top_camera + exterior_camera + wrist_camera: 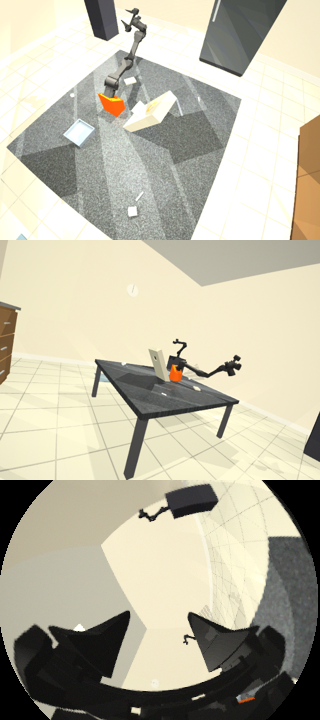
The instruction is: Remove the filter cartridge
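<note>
The cream service panel (166, 100) (163, 365) stands tilted on the table. A yellow ring (154, 103) shows on its face; the cartridge and its slots are too small and washed out to tell apart there. The pale blue tray (67, 134) lies on the table on the other side of the arm's base, with a bright patch on its floor and no cartridge that I can make out. My gripper (123, 15) (160, 614) is open and empty, raised high beyond the table's edge, far from panel and tray. The wrist view shows only my gripper's fingers, a dark box-like object, walls, ceiling, floor and a table corner.
The arm's orange base (113, 106) (175, 374) stands between tray and panel. A white block (130, 80) lies near the arm. Another small block (132, 211) and a white stick (139, 196) lie farther off. A dark pillar (102, 19) stands beyond the table.
</note>
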Robot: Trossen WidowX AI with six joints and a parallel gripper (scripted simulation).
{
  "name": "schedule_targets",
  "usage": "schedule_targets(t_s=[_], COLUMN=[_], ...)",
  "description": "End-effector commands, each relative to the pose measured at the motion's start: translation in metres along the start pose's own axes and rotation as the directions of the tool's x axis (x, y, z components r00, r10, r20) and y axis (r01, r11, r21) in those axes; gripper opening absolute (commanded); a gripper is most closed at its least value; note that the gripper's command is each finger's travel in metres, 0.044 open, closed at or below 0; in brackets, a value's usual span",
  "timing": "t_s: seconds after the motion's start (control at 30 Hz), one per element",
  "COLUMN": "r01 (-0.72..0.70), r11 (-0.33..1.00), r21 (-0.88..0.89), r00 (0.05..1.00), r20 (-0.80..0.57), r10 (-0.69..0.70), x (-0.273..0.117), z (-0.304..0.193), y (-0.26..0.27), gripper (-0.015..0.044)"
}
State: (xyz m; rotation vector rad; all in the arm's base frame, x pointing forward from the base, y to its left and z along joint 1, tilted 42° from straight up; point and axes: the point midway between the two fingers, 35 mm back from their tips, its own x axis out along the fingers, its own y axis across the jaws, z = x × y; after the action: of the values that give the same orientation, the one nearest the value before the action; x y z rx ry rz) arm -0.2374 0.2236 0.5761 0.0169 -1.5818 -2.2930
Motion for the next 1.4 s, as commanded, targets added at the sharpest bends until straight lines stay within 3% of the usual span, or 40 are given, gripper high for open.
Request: schedule_targets(t_s=[0.0,0.33,0.57,0.87,1.1,1.37], r01=[-0.005,-0.310,-0.541,-0.751,-0.823,-0.809], r11=[1.000,0.876,0.622,0.184,-0.174,-0.495], r21=[-0.007,-0.370,-0.566,-0.635,-0.541,-0.318], r00=[1.000,0.944,0.810,0.525,0.237,-0.093], r20=[0.001,-0.014,-0.150,-0.403,-0.604,-0.762], r10=[0.006,0.329,0.567,0.750,0.761,0.641], x=[0.000,0.001,-0.021,-0.081,-0.143,-0.220], z=[-0.001,-0.090,-0.182,-0.317,-0.421,-0.517], y=[0.002,0.118,0.186,0.237,0.240,0.206], gripper=[0.0374,0.0114,0.0114,0.0114,0.0114,0.0114])
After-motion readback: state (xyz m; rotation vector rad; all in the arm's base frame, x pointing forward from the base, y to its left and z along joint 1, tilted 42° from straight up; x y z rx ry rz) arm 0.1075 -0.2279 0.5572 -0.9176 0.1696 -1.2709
